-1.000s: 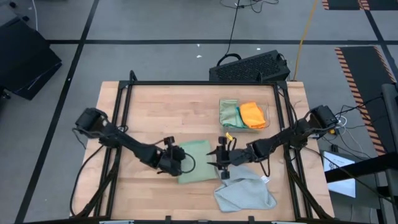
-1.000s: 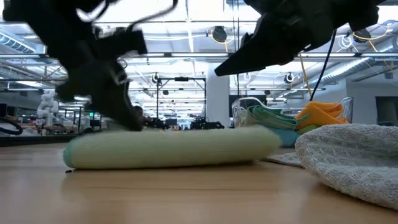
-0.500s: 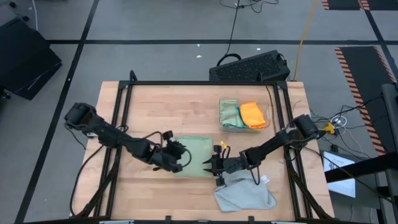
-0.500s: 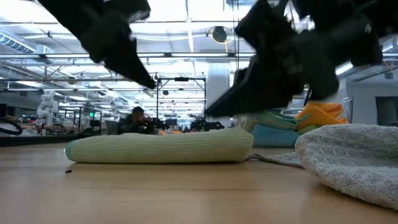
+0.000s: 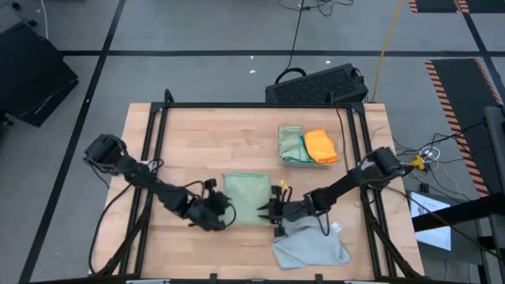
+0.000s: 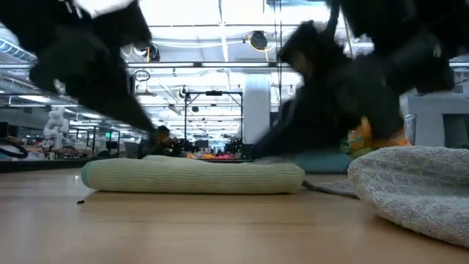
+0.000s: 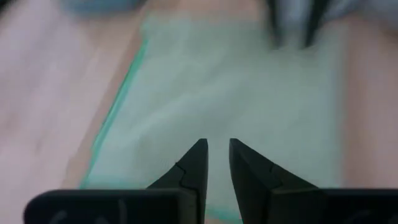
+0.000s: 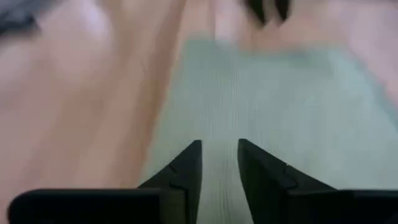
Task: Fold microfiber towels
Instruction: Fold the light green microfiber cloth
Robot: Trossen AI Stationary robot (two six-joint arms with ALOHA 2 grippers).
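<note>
Wooden table (image 5: 197, 142) lay under both arms. Nearest, a grey towel (image 5: 312, 246) sat crumpled at the near edge, right of centre. Beyond it a folded sage towel (image 5: 246, 198) lay flat mid-table. The left gripper (image 5: 223, 218) hung at its left near corner, the right gripper (image 5: 264, 211) at its right edge, each with fingers slightly parted, gripping nothing. Farther right, a tray (image 5: 339, 147) held a green towel (image 5: 290, 144) and an orange towel (image 5: 319, 145).

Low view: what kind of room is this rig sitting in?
Probably a large open lab or industrial workspace: exposed ceiling pipes and ducts overhead, rows of distant workstations behind the wooden table, and a person seated far back.
</note>
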